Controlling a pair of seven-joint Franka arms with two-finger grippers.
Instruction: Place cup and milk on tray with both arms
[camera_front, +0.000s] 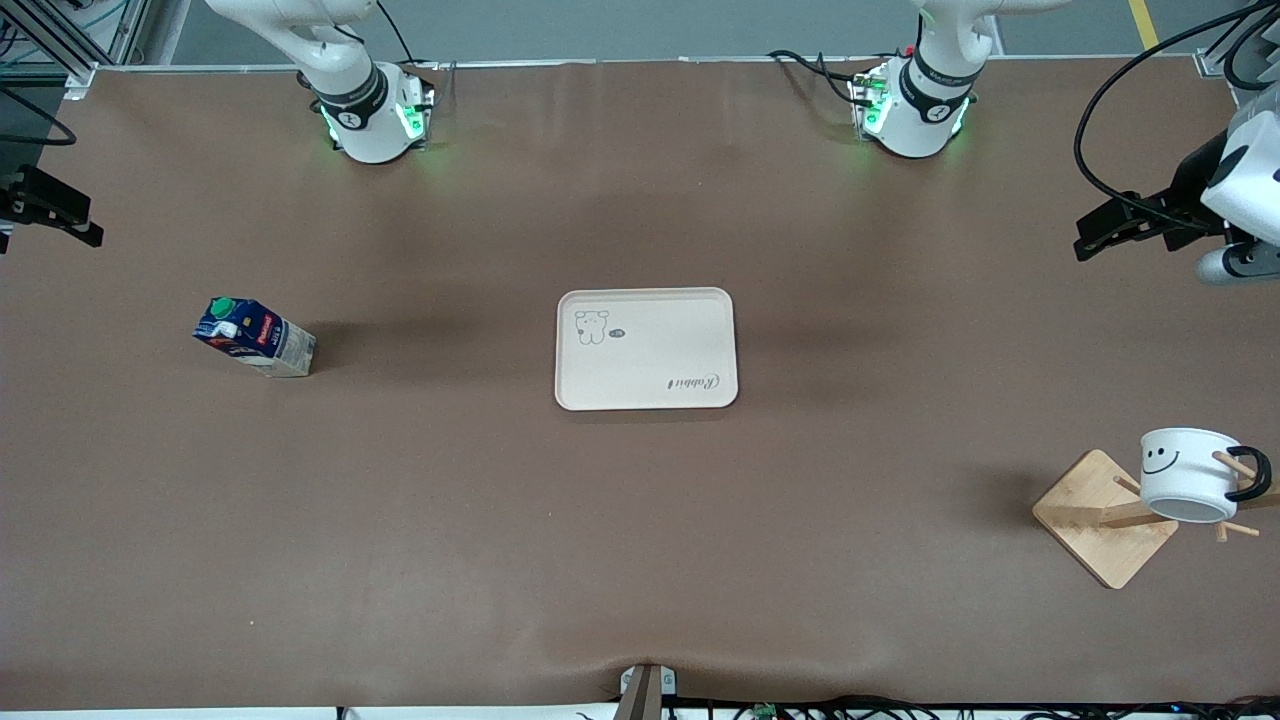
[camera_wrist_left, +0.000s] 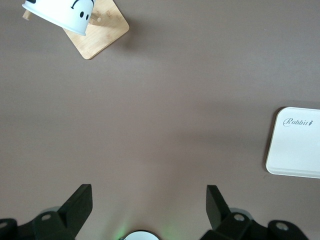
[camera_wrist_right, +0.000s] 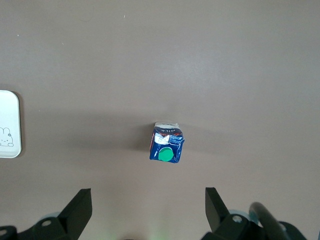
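The cream tray lies flat at the table's middle and holds nothing. The dark blue milk with its green cap stands toward the right arm's end. The white smiley cup hangs sideways on a peg of a wooden rack toward the left arm's end, nearer the front camera than the tray. My left gripper hovers open over bare table at that end; its wrist view shows the cup and a tray corner. My right gripper hangs open, the milk below and just ahead of its fingers.
The rack's square wooden base sits under the cup, with pegs sticking out beside the handle. Brown table surface stretches between the tray, the milk and the rack. Both arm bases glow green along the table's back edge.
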